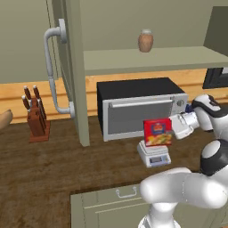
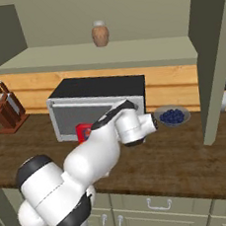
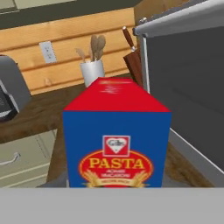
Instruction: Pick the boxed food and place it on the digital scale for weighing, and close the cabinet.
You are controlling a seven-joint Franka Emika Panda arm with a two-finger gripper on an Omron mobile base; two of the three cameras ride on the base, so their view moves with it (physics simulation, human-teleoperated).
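gripper [image 1: 174, 127]: clamped on the boxed food from the box's right side, arm reaching in from the right in the left base view
boxed food [image 1: 157, 132]: held upright just over the digital scale, in front of the oven door; bottom edge looks at or barely above the platform, can't tell if it touches
boxed food, hand view: blue face with PASTA logo and red face on top, very close to the camera
boxed food, right base view: small red patch showing left of the arm's forearm, in front of the oven
digital scale [image 1: 154, 154]: light grey, on the wooden counter [image 1: 53, 169] in front of the oven's right half, display facing the robot
cabinet [image 1: 73, 71]: open; door edge-on toward the left base view, curved grey handle [image 1: 52, 71] on its left face
cabinet shelf [image 1: 151, 58]: brown jar [image 1: 145, 41] standing on it, well above the oven
oven [image 1: 140, 107]: black top, silver front, on the counter against the wood-panel wall
knife block [image 1: 35, 118]: far left on the counter
bowl of blueberries [image 2: 172, 116]: right of the oven
utensil cup [image 3: 92, 70]: white, wooden utensils in it, past the box in the hand view
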